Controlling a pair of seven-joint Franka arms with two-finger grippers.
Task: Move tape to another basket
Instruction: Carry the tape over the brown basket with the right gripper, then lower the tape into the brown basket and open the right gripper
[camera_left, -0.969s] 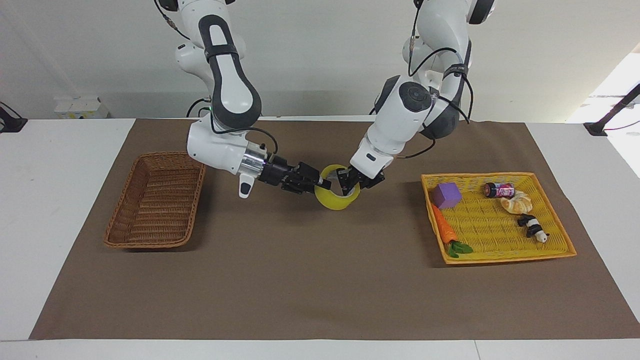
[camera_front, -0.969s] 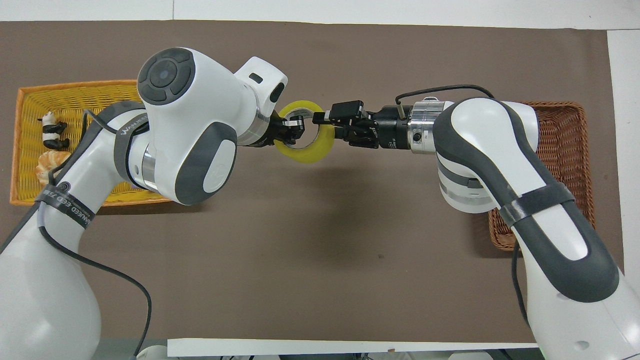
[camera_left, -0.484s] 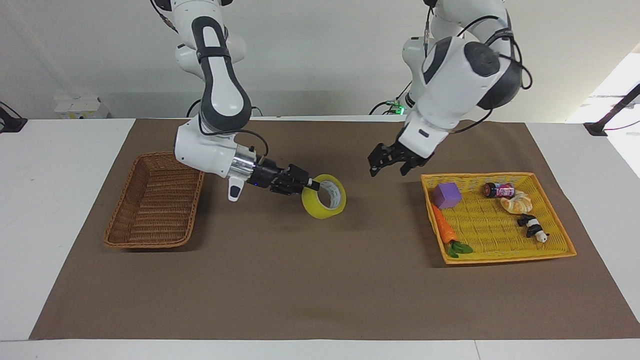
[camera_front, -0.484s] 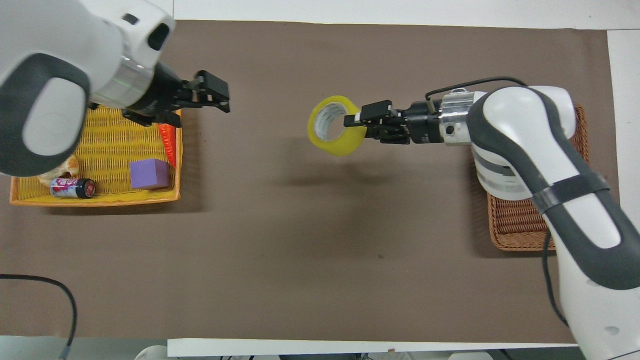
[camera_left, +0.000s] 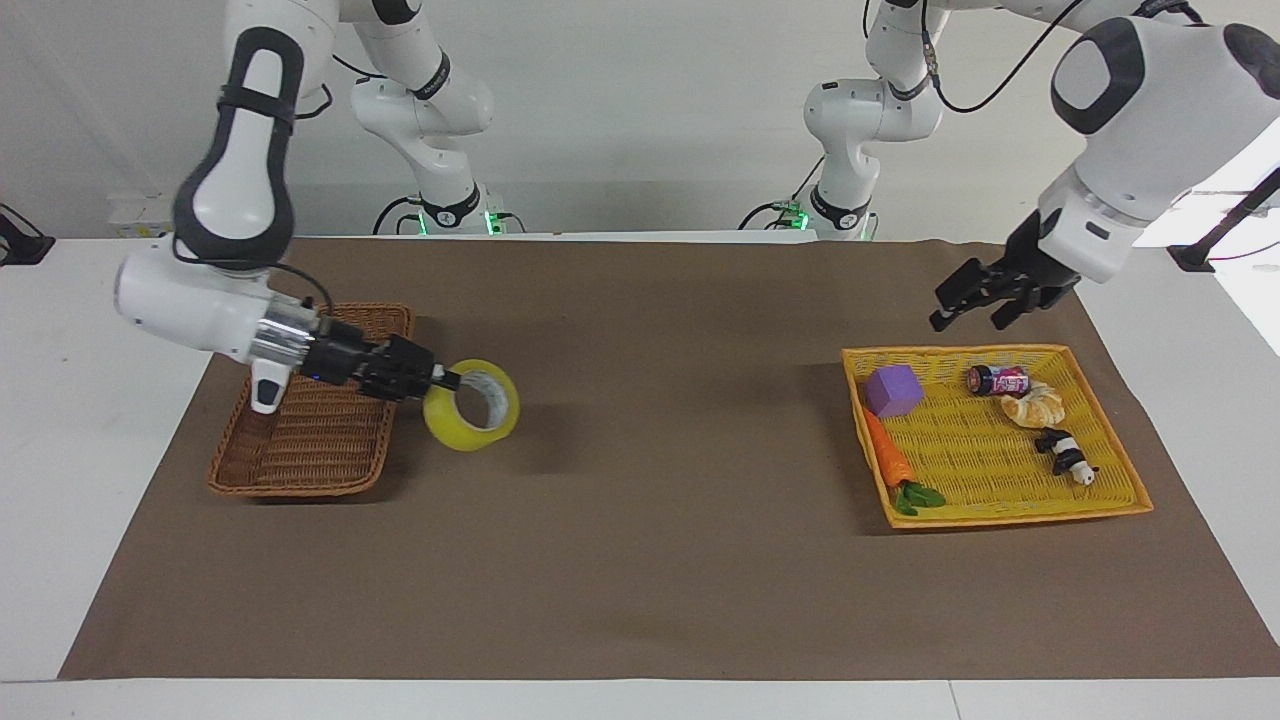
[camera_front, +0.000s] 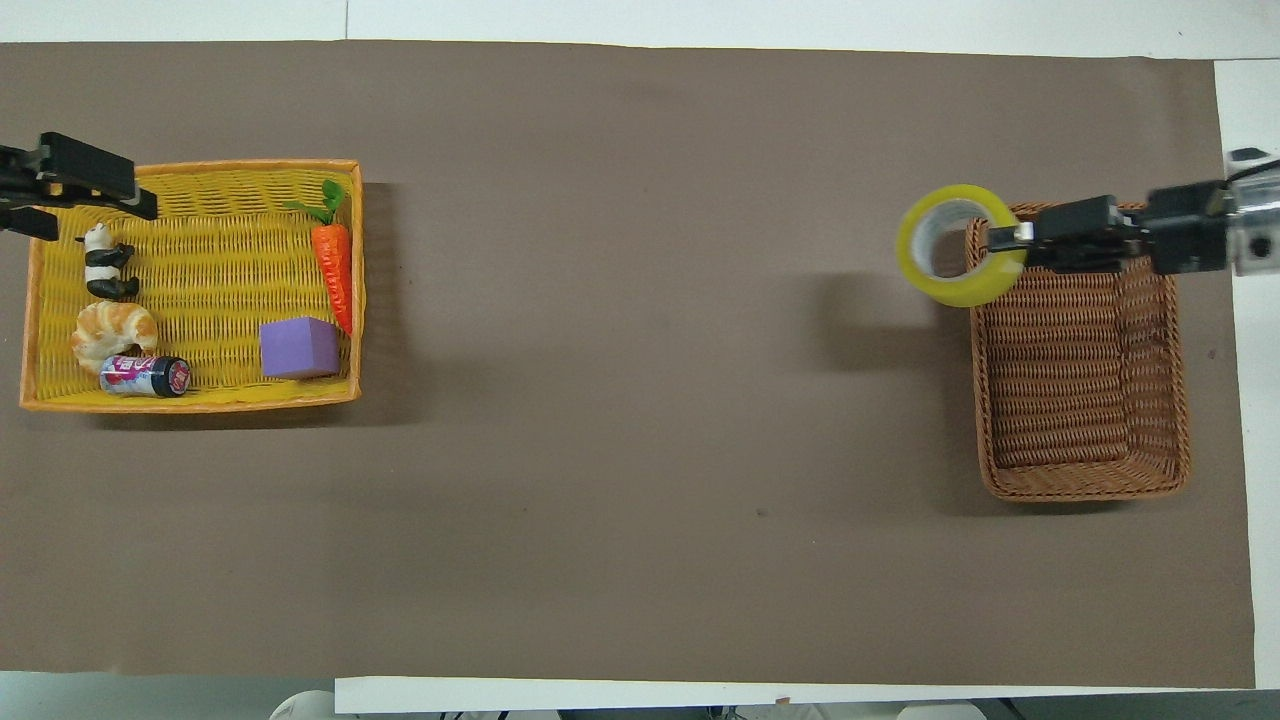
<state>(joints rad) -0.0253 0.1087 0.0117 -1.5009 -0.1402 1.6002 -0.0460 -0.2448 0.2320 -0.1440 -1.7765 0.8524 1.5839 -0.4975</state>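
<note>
Yellow tape (camera_left: 471, 405) hung in the air over the mat beside the brown wicker basket (camera_left: 312, 440), pinched through its wall by the right gripper (camera_left: 447, 379), while left gripper (camera_left: 975, 305) hovered spread open over the yellow tray's (camera_left: 1000, 505) rim

One high camera faces the robots across the table; another looks steeply down; both share the brown mat (camera_left: 640, 560).

I see the basket (camera_left: 310, 410) at the right arm's end of the bench (camera_left: 640, 560), the tray (camera_left: 1000, 515) at the left arm's, well apart.
</note>
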